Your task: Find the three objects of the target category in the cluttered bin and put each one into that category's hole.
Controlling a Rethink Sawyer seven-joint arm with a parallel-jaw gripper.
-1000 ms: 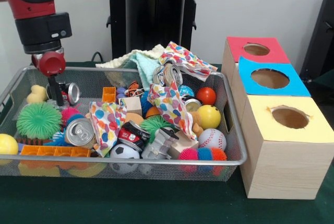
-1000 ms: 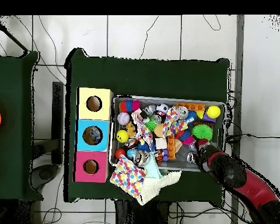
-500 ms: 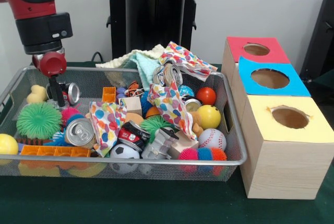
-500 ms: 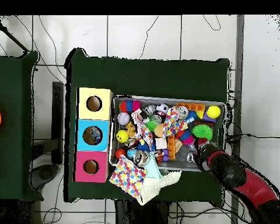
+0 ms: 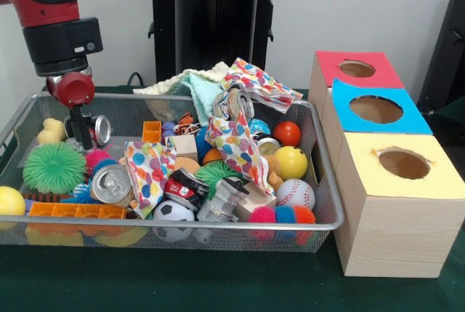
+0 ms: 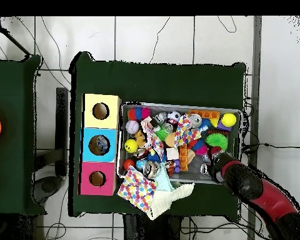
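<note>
The wire bin (image 5: 330, 219) holds a jumble of toys. Several drink cans lie in it: a silver one (image 5: 110, 183) at front left, a red and black one (image 5: 185, 188) in the middle, one (image 5: 236, 102) on the cloths at the back. My gripper (image 5: 81, 136) hangs low in the bin's back left corner, right against a small can (image 5: 100, 129) lying on its side. In the overhead view the gripper (image 6: 212, 167) is at the bin's (image 6: 180, 105) lower right. Three boxes with holes stand beside the bin: red (image 5: 356, 69), blue (image 5: 375, 109), yellow (image 5: 404, 164).
Around the gripper lie a green spiky ball (image 5: 53, 167), a pink spiky ball (image 5: 96, 158), a yellow duck (image 5: 51, 132) and orange blocks (image 5: 76, 210). Spotted cloths (image 5: 234, 145) cover the bin's middle and hang over its back rim. Balls fill the right side.
The arm has shifted very slightly to the right in the front view. The small can and the other things in the bin stay where they were.
</note>
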